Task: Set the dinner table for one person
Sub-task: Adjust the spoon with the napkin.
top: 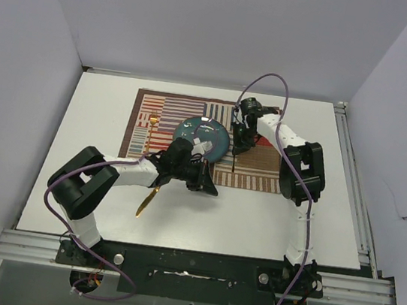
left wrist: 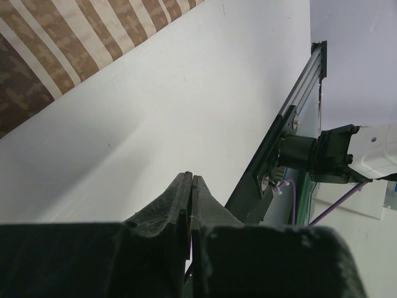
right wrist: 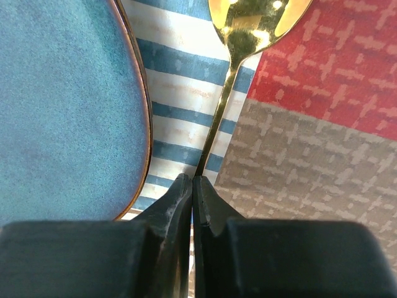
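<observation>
One gold spoon [right wrist: 251, 15], thin, stiff and likely slippery, lies on the striped placemat [right wrist: 310, 155] just beside the teal plate [right wrist: 62, 93] on the white dinner table [left wrist: 186, 93], where I have its handle pinched partway along in the right gripper [right wrist: 192, 180], the left gripper [left wrist: 191, 180] closed on nothing.

place: robotics lab cell | signs: white partition walls [top: 206, 24]; aluminium rails [top: 356, 197]; purple cables [top: 275, 75]

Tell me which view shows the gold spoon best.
Right wrist: the gold spoon is close and sharp, bowl and handle, pinched partway along in the right gripper beside the blue plate. Top external shows at most a thin sliver below that gripper. Left wrist shows none.
</observation>
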